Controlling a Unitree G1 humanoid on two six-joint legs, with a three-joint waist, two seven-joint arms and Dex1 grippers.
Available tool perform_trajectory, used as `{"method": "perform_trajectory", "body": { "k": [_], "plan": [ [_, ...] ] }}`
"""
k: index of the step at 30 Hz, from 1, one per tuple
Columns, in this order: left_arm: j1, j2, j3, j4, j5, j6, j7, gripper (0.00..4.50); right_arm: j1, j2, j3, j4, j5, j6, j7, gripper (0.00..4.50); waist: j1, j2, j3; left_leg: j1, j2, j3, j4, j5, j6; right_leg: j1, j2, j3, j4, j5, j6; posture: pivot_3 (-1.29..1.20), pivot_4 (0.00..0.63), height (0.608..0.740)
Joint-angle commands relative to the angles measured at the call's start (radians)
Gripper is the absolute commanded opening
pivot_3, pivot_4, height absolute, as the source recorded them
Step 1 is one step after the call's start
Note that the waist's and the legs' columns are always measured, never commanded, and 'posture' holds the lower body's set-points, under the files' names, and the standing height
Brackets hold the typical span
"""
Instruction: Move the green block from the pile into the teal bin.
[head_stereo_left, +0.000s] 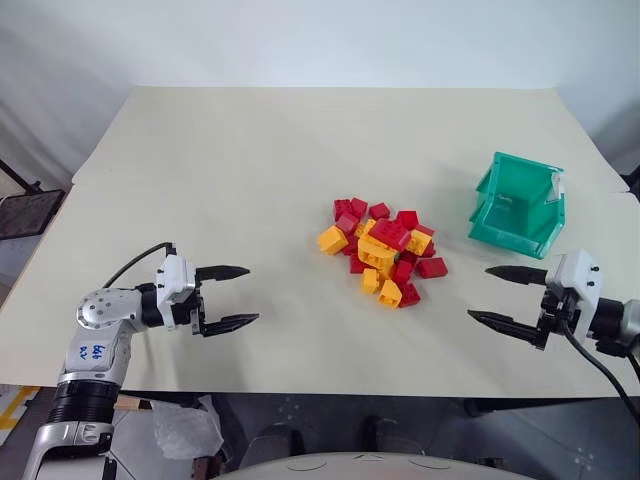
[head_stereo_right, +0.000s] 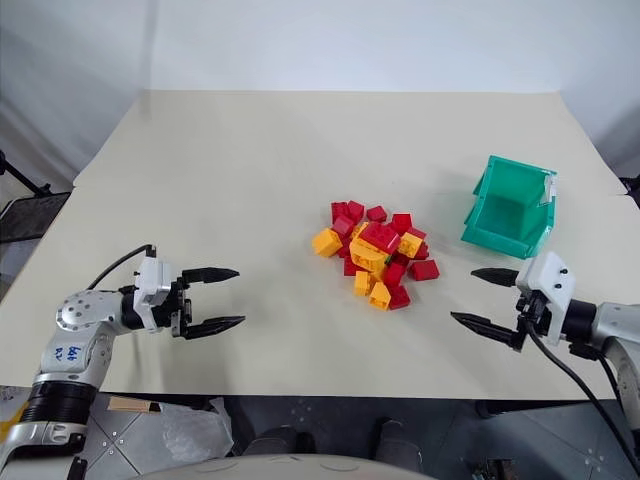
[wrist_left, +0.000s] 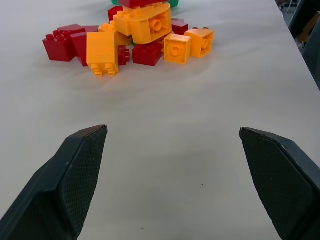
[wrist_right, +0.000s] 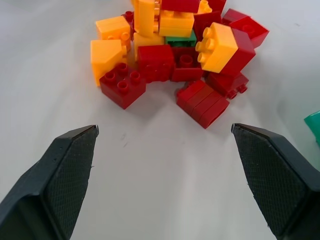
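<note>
Mostly buried — green block (wrist_right: 180, 38) under red and yellow bricks in pile (head_stereo_left: 385, 250) mid-bench (head_stereo_left: 250, 180), left of bin (head_stereo_left: 518, 203). Left gripper (head_stereo_left: 228, 296) and right gripper (head_stereo_left: 505, 296) — jaws released, empty, flanking pile.

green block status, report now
Left claw and right claw open, empty. Small green plastic brick buried in red and yellow brick pile. Teal plastic bin empty.

Glossy plastic pile (head_stereo_left: 385, 250), matt table (head_stereo_left: 250, 160), textured fingers (wrist_right: 65, 180)
</note>
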Motion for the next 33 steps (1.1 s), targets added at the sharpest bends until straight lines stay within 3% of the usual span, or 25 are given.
{"method": "perform_trajectory", "body": {
  "k": [1,11,14,18,25,33],
  "plan": [
    [-0.023,0.01,0.016,-0.012,-0.025,-0.006,-0.021,4.5,-0.011,0.007,-0.031,-0.009,0.01,-0.018,-0.008,4.47,0.0,0.0,0.0,0.0,0.0,0.0,0.0,0.0,0.0,0.0,0.0,0.0,0.0,0.0,0.0,0.0,0.15,0.74],
    [-0.057,-0.004,0.021,-0.035,-0.036,0.073,0.041,4.5,-0.032,0.018,-0.021,-0.057,-0.008,0.035,-0.123,4.47,-0.001,0.0,0.0,0.0,0.0,0.001,0.0,0.0,0.0,0.0,0.0,0.0,0.001,0.0,0.0,0.0,0.15,0.74],
    [-0.07,-0.002,0.018,-0.037,-0.025,0.08,0.062,4.5,-0.051,0.034,-0.022,-0.139,0.006,0.101,-0.201,3.89,-0.001,0.0,0.0,0.0,0.0,0.001,0.0,0.0,0.0,0.0,0.0,0.0,0.001,0.0,0.0,0.0,0.15,0.74],
    [-0.085,-0.006,0.012,-0.036,-0.032,0.091,0.062,4.5,-0.066,0.03,0.017,-0.319,0.069,0.301,-0.291,2.51,0.0,0.0,0.0,0.0,0.0,0.0,0.0,0.0,0.0,0.0,0.0,0.0,0.001,0.0,0.0,0.0,0.15,0.74],
    [-0.094,-0.018,0.009,-0.051,-0.073,0.103,0.01,4.5,-0.219,0.136,0.156,-0.571,0.23,0.646,-0.536,0.02,-0.002,0.0,0.0,0.0,0.001,-0.001,0.0,0.0,0.0,0.0,0.0,0.0,0.001,0.0,0.0,0.0,0.15,0.74],
    [-0.125,-0.057,0.004,-0.045,-0.095,0.045,-0.063,4.5,-0.37,0.321,0.468,-0.52,0.133,0.762,-0.686,0.02,-0.003,0.0,0.0,-0.001,0.0,-0.001,0.0,0.0,0.0,-0.001,0.0,0.0,0.001,0.0,0.0,0.0,0.15,0.74]
  ]
}}
